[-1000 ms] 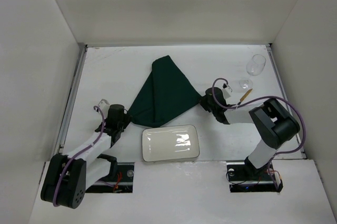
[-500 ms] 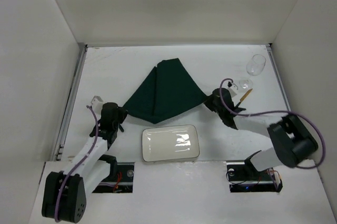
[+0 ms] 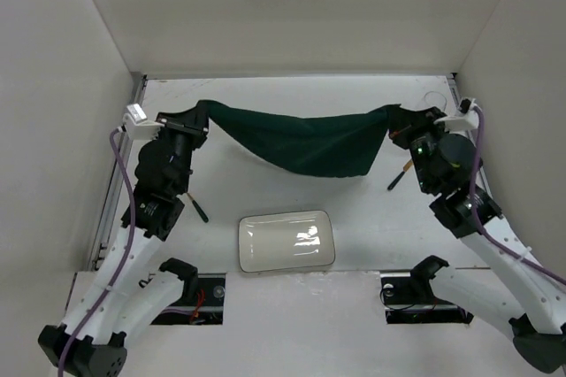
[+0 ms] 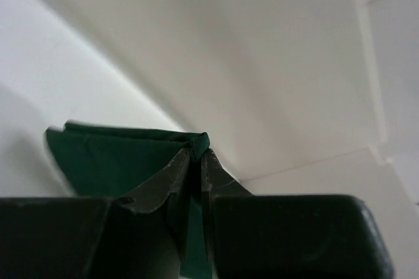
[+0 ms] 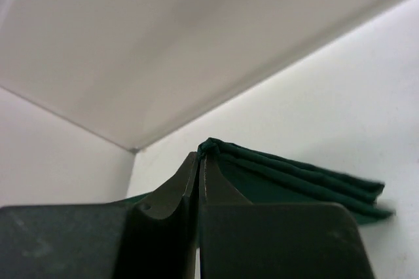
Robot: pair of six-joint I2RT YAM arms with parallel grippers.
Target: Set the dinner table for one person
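While the green cloth (image 3: pixel 305 142) sags between them above the counter (image 3: pixel 371 209), left jaws and right jaws each clamp tight on a corner.

High rear overview; two wrist close-ups; green cloth (image 3: pixel 301 142) common to all.

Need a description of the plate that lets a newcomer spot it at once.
On the white table, go to the middle of the near edge. The plate lies flat there, nearer than the hanging green cloth. It is the only glossy, round-cornered white rectangle.
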